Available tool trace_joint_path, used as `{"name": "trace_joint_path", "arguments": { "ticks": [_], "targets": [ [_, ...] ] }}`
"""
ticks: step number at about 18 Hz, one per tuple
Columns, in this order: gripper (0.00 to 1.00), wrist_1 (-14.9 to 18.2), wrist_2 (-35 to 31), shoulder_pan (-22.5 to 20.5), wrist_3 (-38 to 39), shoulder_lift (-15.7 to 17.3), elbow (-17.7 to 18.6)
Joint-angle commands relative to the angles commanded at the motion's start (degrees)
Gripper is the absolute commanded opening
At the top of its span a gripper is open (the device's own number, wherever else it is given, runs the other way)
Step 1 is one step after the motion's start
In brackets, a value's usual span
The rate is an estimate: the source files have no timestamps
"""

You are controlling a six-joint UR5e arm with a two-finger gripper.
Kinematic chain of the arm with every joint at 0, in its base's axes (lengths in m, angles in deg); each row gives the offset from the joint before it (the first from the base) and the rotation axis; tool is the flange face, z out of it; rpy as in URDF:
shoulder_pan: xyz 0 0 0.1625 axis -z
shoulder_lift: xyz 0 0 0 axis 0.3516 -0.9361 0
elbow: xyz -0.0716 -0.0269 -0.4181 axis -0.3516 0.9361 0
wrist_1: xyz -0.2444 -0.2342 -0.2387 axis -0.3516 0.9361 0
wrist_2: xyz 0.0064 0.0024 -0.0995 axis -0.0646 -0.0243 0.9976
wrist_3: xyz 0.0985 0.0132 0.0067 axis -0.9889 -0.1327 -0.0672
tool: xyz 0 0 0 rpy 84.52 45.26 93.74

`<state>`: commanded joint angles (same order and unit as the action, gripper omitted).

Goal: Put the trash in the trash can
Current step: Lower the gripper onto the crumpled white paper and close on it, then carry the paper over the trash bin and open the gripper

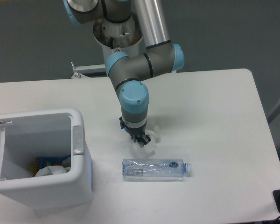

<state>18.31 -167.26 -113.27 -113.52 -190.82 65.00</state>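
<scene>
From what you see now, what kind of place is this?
Probably a robotics lab or test bench, not a home. A robot arm is mounted at a plain white table, in front of a bare grey wall, with only a bin, a bottle and a wrapper set out.

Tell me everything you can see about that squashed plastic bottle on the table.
The bottle is clear, crushed plastic, with a bluish label toward its right end and a white cap at its right end. It lies on its side on the white table, running left to right, just right of the white trash can and not touching it. The gripper works on a white wrapper just above; nothing holds the bottle.
</scene>
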Motion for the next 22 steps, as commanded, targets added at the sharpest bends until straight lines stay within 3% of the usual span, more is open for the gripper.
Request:
{"name": "trace_joint_path", "arguments": {
  "ticks": [6,10,14,18,20,22],
  "targets": [
    [0.00,2.3,0.0,-0.6,-0.9,4.3,-0.5],
    [0.00,5.5,3.9,-2.0,0.5,6.8,-8.6],
    [0.00,5.5,20.2,-5.7,20.2,6.9,-20.4],
    [0.00,5.1,25.9,-7.9,32.7,7.2,-25.9],
    [0.00,4.5,29.7,-8.2,44.4,7.6,-26.6],
    [0.00,3.9,30.2,-7.9,53.1,10.7,-26.8]
  ]
}}
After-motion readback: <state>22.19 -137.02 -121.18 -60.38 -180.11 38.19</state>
